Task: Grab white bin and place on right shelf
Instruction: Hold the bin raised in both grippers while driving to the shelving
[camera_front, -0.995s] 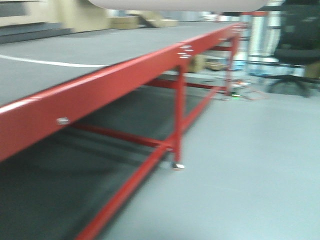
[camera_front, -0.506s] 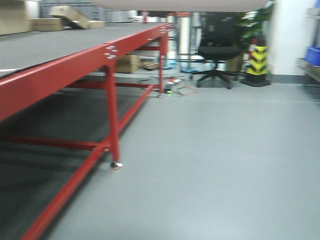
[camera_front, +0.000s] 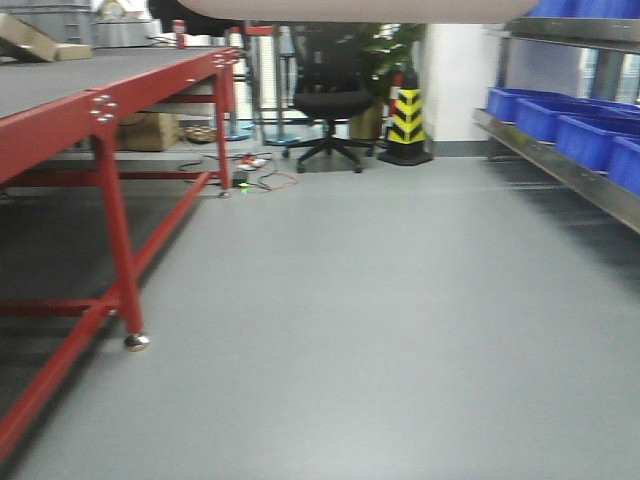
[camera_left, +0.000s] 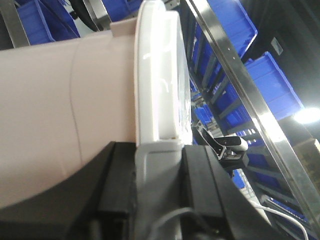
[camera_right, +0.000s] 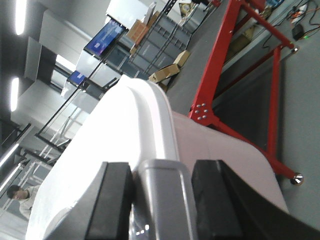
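Note:
The white bin is held up between my two grippers. Its pale underside (camera_front: 360, 8) fills the top edge of the front view. In the left wrist view, its pinkish side (camera_left: 50, 100) and white lid (camera_left: 160, 75) show, and my left gripper (camera_left: 157, 150) is shut on the grey clip at one end. In the right wrist view, my right gripper (camera_right: 162, 172) is shut on the grey clip at the other end, below the lid (camera_right: 100, 165). The right shelf (camera_front: 560, 172) of shiny steel runs along the right of the front view. Its rail (camera_left: 240, 85) also shows close by in the left wrist view.
Several blue bins (camera_front: 575, 125) fill the steel shelf. The red-framed table (camera_front: 110, 120) stands on the left, with its leg foot (camera_front: 137, 342) on the grey floor. A black office chair (camera_front: 330, 100) and a yellow-black cone (camera_front: 407, 115) stand at the far end.
The front view has swung to the right. The red table has slid to the left edge and the steel shelf with blue bins has come into view. The bin stays held.

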